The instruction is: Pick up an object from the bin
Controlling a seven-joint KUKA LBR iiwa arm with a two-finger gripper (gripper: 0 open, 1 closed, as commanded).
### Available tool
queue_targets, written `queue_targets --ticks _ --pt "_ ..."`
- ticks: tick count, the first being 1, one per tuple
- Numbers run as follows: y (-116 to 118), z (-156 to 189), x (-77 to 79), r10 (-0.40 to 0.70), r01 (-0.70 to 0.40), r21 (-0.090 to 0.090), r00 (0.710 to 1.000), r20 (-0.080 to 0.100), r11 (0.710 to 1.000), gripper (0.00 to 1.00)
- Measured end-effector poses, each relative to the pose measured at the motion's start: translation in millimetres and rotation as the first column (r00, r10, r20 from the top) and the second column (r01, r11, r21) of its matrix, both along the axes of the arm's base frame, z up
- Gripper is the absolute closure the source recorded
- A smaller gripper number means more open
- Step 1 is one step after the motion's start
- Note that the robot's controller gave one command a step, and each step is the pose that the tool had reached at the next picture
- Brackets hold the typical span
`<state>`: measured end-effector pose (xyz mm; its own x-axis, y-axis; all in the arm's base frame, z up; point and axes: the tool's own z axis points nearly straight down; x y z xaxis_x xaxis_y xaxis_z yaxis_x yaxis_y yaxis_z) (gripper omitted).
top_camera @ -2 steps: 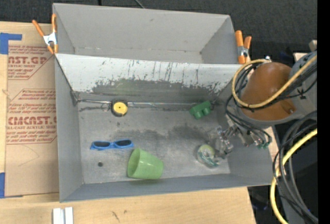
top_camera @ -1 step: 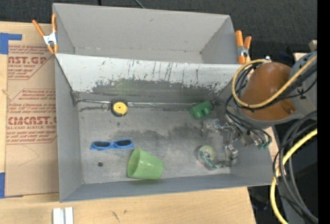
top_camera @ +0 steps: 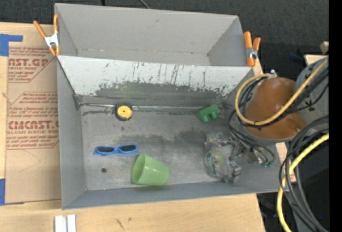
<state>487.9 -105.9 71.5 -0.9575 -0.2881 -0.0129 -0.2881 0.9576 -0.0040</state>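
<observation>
gripper low over scuffed bin floor, perhaps touching it.

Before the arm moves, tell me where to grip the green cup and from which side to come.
The green cup lies on its side near the bin's front wall, clear of the blue sunglasses. Probably best to come straight down from above and clamp across its round body; lying flat, its rim gives no upright edge to pinch.

One overhead view, slightly oblique.
Looking down into the grey bin, whole bin framed, arm entering at 3 o'clock.
</observation>
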Motion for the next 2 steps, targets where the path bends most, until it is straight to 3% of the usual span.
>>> queue_targets --ticks 1,2 --pt "0 -2 -2.6 -0.001 0.001 0.001 1.000 -0.012 1.000 1.00" --pt "-21 133 -0.5 -0.046 0.046 -0.002 0.999 -0.004 0.999 1.00"
